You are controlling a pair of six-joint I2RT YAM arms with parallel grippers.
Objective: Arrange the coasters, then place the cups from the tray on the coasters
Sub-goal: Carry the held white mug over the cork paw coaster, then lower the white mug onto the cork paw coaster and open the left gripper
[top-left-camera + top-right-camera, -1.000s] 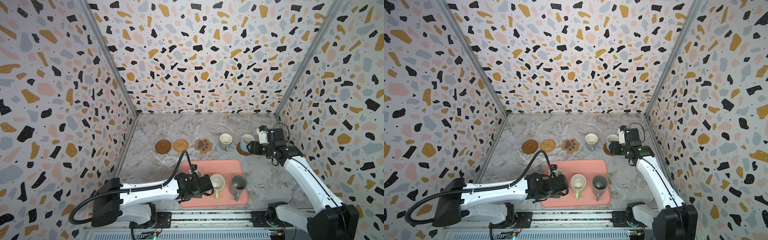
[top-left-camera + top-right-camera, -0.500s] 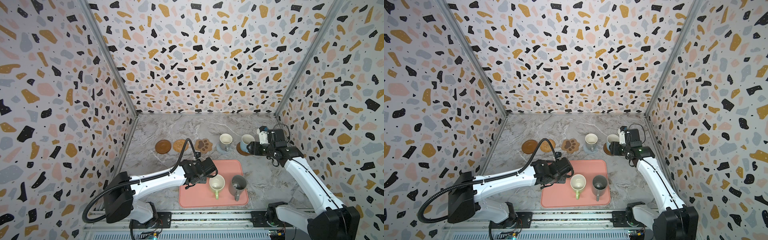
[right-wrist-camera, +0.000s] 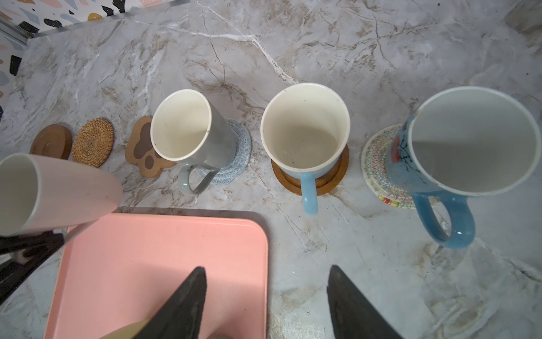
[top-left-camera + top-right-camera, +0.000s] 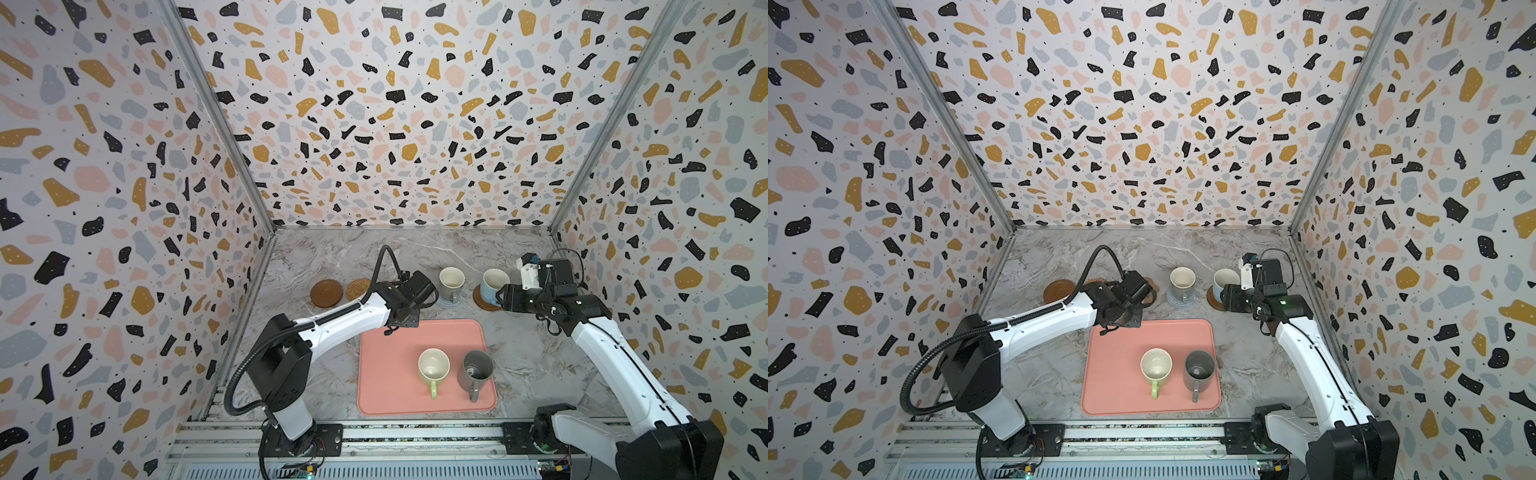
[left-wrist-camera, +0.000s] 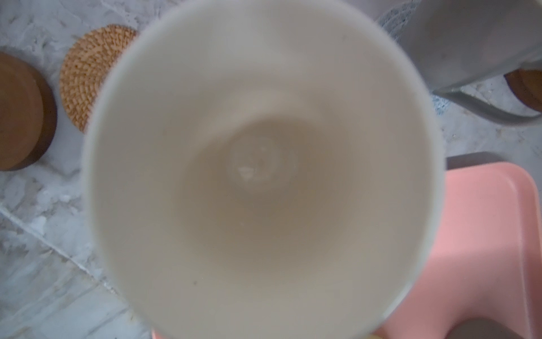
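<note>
Over the far left corner of the tray (image 4: 386,374), the left gripper (image 4: 405,316) is pressed together on the pink mug (image 3: 67,193) (handle hidden, mouth tilted), holding it above the surface. The bare paw-print coaster (image 3: 140,149) lies just beyond the mug, away from the tray, and the left arm is nearer. The right gripper (image 3: 267,268) hangs spread and empty.

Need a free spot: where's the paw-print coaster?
The paw-print coaster lies in the far row, left of centre, between the rattan coaster and the grey mug; the right wrist view shows it best.
</note>
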